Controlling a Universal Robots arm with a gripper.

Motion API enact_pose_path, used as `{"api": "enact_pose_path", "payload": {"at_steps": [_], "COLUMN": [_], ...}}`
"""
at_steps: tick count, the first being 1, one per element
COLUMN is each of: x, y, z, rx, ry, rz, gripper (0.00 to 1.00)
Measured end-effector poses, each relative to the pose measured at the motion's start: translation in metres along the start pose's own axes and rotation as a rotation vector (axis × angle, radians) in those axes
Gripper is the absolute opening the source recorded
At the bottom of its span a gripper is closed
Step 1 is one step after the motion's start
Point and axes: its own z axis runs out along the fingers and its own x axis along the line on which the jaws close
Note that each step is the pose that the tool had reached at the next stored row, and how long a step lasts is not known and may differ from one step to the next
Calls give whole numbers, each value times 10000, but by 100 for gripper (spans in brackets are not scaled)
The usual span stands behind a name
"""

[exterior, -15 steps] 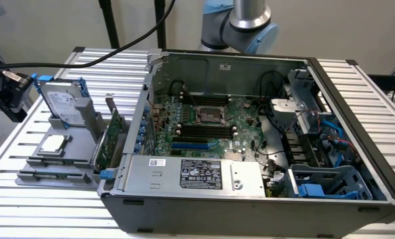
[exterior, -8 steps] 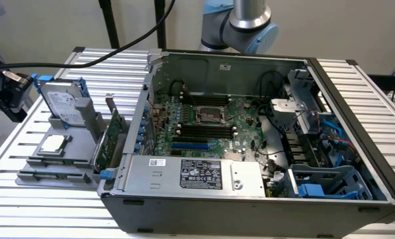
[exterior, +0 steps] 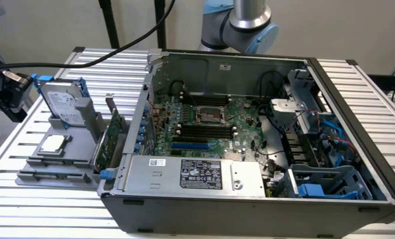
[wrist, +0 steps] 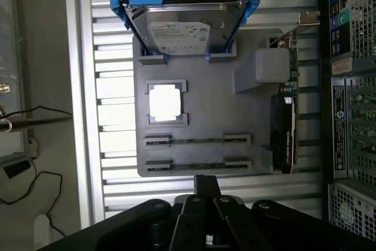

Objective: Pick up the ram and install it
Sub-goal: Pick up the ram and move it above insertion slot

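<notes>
Plainly, your gripper [wrist: 206,183] has its two fingers pressed together with nothing between them. In the wrist view its tips sit off the edge of the grey tray [wrist: 200,86], on the side where the ram holders are, so the ram is the part nearest to it.

The ram [wrist: 197,141] looks to be in that tray. You can see one thin dark strip between each pair of end blocks, and a second strip [wrist: 197,164] in the holder beside the first. I take these to be two sticks standing on their long edge. That pose would leave the top edge free for fingers coming down from above, though seen edge-on they are too thin for you to be sure.

The other parts each have their own seat, well apart from one another:
- one hard drive [wrist: 182,27] in a blue frame, leaning in its cradle
- one processor chip [wrist: 165,103], lying flat in a square recess
- one green card [wrist: 283,127], upright along the tray's side nearest the computer case [exterior: 250,199]

The case lies on its side on the slatted table [exterior: 356,89] with its cover off. This turns the motherboard [exterior: 244,112] upward, so you could reach it from above. Its long black slots [exterior: 204,131] run in two banks, one on each side of the processor socket. You cannot count the slots in each bank with confidence, nor tell whether any already holds a stick.
</notes>
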Motion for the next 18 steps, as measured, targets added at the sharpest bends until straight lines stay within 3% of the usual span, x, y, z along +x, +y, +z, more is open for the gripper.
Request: {"api": "enact_pose_path", "payload": {"at_steps": [7, 18], "x": [1, 1], "y": [-1, -1], "z": [2, 20], "rx": [24, -2], "ry": [0, 91], "rz": [-50, -1996], "gripper": [11, 11]}}
